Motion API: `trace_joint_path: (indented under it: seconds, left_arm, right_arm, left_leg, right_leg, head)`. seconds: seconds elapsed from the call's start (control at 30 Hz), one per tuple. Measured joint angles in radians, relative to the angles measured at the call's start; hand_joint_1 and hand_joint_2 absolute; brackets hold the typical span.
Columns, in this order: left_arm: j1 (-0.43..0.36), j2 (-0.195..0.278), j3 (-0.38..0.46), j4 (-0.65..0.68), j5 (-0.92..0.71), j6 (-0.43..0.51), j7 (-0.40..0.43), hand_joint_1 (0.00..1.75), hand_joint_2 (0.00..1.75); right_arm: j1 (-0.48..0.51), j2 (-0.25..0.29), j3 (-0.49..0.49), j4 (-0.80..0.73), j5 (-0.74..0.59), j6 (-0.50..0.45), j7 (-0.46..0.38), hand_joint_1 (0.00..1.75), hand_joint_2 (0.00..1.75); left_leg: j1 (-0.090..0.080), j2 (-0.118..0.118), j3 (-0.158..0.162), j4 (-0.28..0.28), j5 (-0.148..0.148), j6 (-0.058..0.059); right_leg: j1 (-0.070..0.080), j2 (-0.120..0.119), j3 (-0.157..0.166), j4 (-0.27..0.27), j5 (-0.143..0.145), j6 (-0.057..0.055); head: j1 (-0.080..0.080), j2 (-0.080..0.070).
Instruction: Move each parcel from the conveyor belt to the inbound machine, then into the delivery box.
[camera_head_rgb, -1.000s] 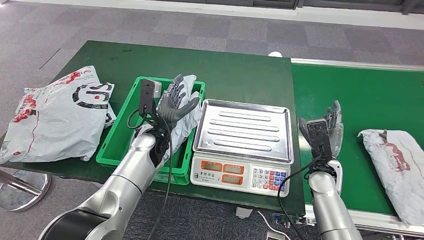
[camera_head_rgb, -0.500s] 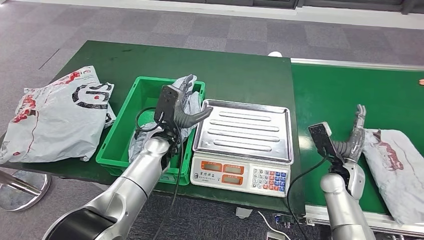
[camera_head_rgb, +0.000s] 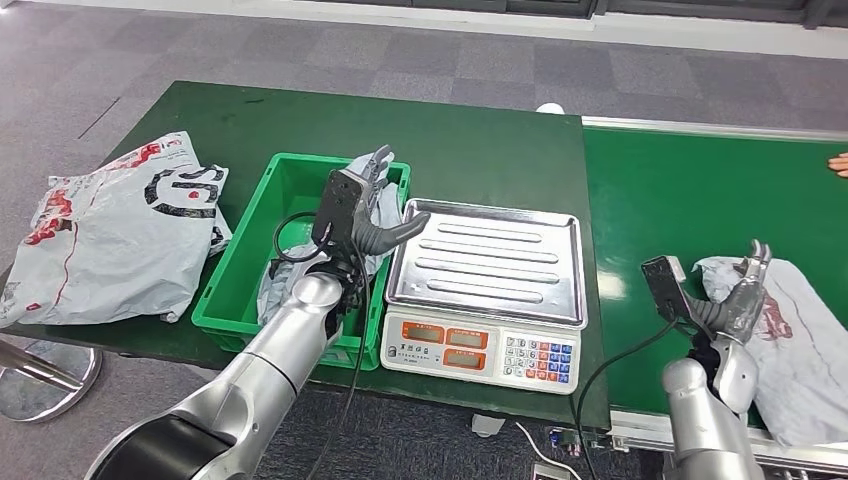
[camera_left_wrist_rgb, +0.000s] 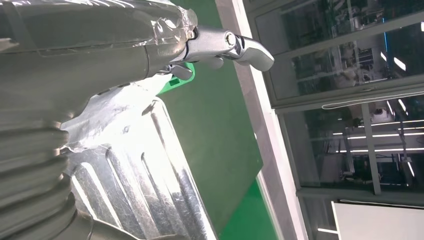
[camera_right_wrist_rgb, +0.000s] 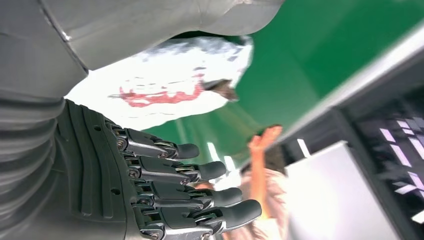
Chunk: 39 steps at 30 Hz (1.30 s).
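A grey parcel with red print (camera_head_rgb: 805, 335) lies on the green conveyor belt (camera_head_rgb: 700, 190) at the right. My right hand (camera_head_rgb: 745, 297) hovers over that parcel's far-left end, fingers apart and holding nothing. In the right wrist view the parcel (camera_right_wrist_rgb: 170, 75) lies just beyond the right hand's fingers (camera_right_wrist_rgb: 165, 185). Another grey parcel (camera_head_rgb: 383, 205) rests in the green bin (camera_head_rgb: 240, 270). My left hand (camera_head_rgb: 368, 210) is above it, open, its thumb reaching toward the steel tray of the scale (camera_head_rgb: 485, 262). The left wrist view shows that thumb (camera_left_wrist_rgb: 235, 45) over the crinkled parcel (camera_left_wrist_rgb: 100, 112) and the tray (camera_left_wrist_rgb: 150, 185).
A large white and grey bag (camera_head_rgb: 110, 235) lies on the table left of the bin. The scale's keypad (camera_head_rgb: 535, 355) faces the near edge. A person's hand (camera_head_rgb: 838, 163) shows at the belt's far right edge, and a person (camera_right_wrist_rgb: 265, 150) stands behind the belt.
My right hand has moved right along the belt to the parcel's end. My left hand has stayed at about the same height over the bin and turned slightly.
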Motion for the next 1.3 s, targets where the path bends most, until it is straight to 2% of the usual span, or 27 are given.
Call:
trace_joint_path:
  seconds: [0.1,0.33,0.43,0.5,0.57,0.7,0.87,1.0,1.1,1.3]
  left_arm:
    - [-0.002,-0.001,0.000,0.002,0.008,0.000,-0.001,0.00,1.75]
    - [-0.003,0.001,0.000,0.005,0.016,0.008,-0.003,0.00,1.75]
    - [-0.003,0.004,0.000,0.004,0.017,0.011,-0.001,0.00,1.75]
    - [-0.002,0.007,0.000,0.002,0.017,0.012,0.002,0.00,1.75]
    - [-0.001,0.009,0.000,-0.001,0.018,0.016,0.004,0.00,1.75]
    - [0.003,0.015,0.000,-0.006,0.024,0.020,0.004,0.00,1.75]
    - [0.006,0.022,0.000,-0.010,0.030,0.020,0.007,0.00,1.75]
    - [0.007,0.027,0.001,-0.012,0.031,0.016,0.014,0.00,1.75]
    - [0.010,0.032,0.002,-0.012,0.029,0.011,0.014,0.00,1.75]
    - [0.014,0.039,0.004,-0.012,0.028,0.009,0.012,0.00,1.75]
  right_arm:
    - [-0.006,-0.015,-0.020,0.046,0.083,0.000,0.082,0.00,1.75]
    - [-0.054,-0.075,-0.028,0.230,0.294,0.031,0.361,0.00,1.75]
    - [-0.072,-0.099,-0.007,0.293,0.366,0.118,0.493,0.00,1.75]
    - [-0.079,-0.120,0.039,0.326,0.406,0.195,0.604,0.00,1.75]
    - [-0.087,-0.143,0.094,0.354,0.418,0.261,0.671,0.00,1.75]
    - [-0.112,-0.177,0.180,0.399,0.423,0.356,0.708,0.00,1.75]
    - [-0.149,-0.197,0.243,0.439,0.419,0.424,0.695,0.00,1.75]
    - [-0.168,-0.200,0.249,0.464,0.382,0.570,0.607,1.75,1.75]
    - [-0.173,-0.201,0.249,0.471,0.354,0.652,0.536,1.75,1.75]
    - [-0.189,-0.201,0.249,0.476,0.347,0.674,0.510,1.75,1.75]
  left_leg:
    - [0.000,0.000,0.000,0.000,0.000,0.000]
    - [0.000,0.000,0.000,0.000,0.000,0.000]
    - [0.000,0.000,0.000,0.000,0.000,0.000]
    - [0.000,0.000,0.000,0.000,0.000,0.000]
    - [0.000,0.000,0.000,0.000,0.000,0.000]
    - [0.000,0.000,-0.001,0.000,0.000,0.000]
    - [0.000,0.000,-0.001,0.000,0.000,0.000]
    - [0.000,0.000,0.000,0.000,0.000,0.000]
    - [0.000,0.000,0.000,0.000,0.000,0.000]
    - [0.000,0.000,0.000,0.000,0.000,0.000]
  right_leg:
    - [0.000,0.000,0.000,0.000,0.000,0.000]
    - [0.000,0.000,0.000,0.000,0.000,0.000]
    - [0.000,0.000,0.000,0.000,0.000,0.000]
    - [0.000,-0.001,0.000,0.000,0.000,0.000]
    - [0.000,-0.001,0.000,0.000,0.000,0.000]
    - [0.000,-0.001,0.000,0.000,0.000,0.000]
    - [0.000,-0.001,0.000,0.000,0.000,0.000]
    - [0.000,-0.001,0.000,0.000,0.000,0.000]
    - [0.000,-0.001,0.000,0.000,0.000,0.000]
    - [0.000,0.000,0.001,0.000,0.000,0.000]
  head:
    - [0.000,0.000]
    - [0.000,0.000]
    - [0.000,0.000]
    - [0.000,0.000]
    - [0.000,0.000]
    - [0.000,0.000]
    - [0.000,0.000]
    - [0.000,0.000]
    - [0.000,0.000]
    - [0.000,0.000]
